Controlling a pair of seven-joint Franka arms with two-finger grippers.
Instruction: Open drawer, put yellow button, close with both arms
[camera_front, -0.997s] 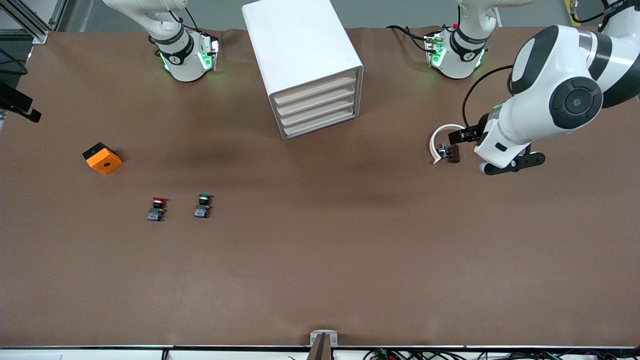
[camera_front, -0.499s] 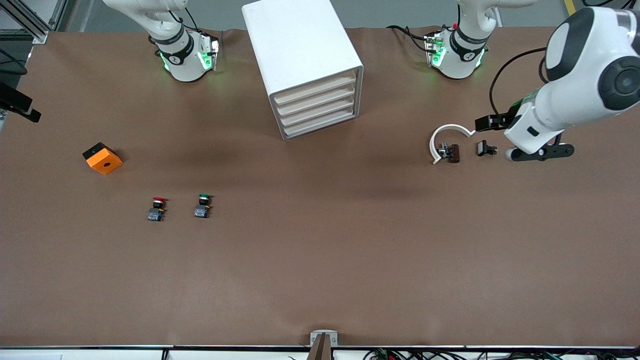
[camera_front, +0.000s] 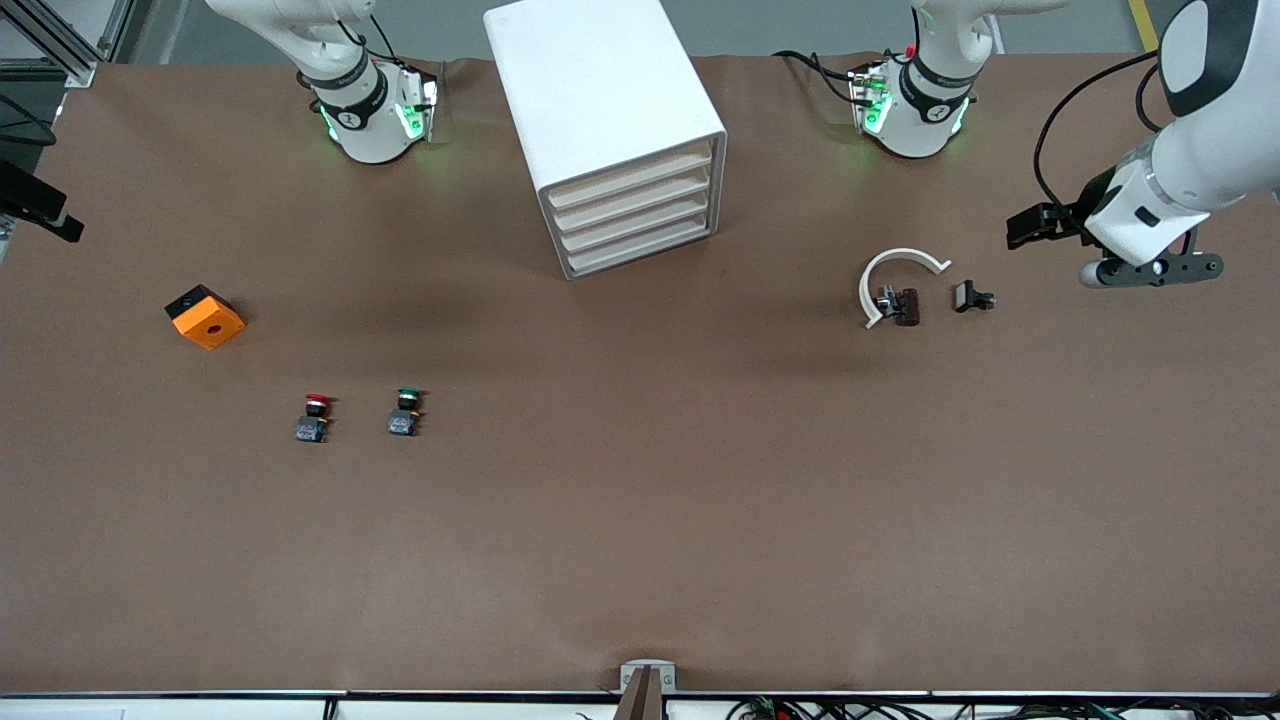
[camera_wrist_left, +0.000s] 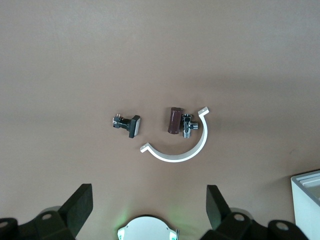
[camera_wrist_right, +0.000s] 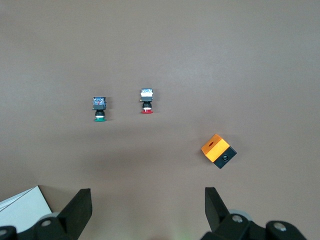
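Cream on white: found drawer (camera_front: 630, 180) shut flush in cabinet (camera_front: 600, 100), probably with yellow button inside, since saw none on table. Hung left gripper (camera_wrist_left: 149, 195), jaws released, over curved white clip (camera_front: 895, 262) and dark fittings (camera_front: 906, 306); right gripper (camera_wrist_right: 147, 197), likewise released, over red button (camera_front: 317, 403), green button (camera_front: 407, 397) and orange block (camera_front: 205, 317). Saw nothing blocking drawer front.

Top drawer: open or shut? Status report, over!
Left gripper open, empty, over left arm's table end. Right gripper open, empty, above table. Uppermost cream-fronted drawer shut. Yellow button not in sight.
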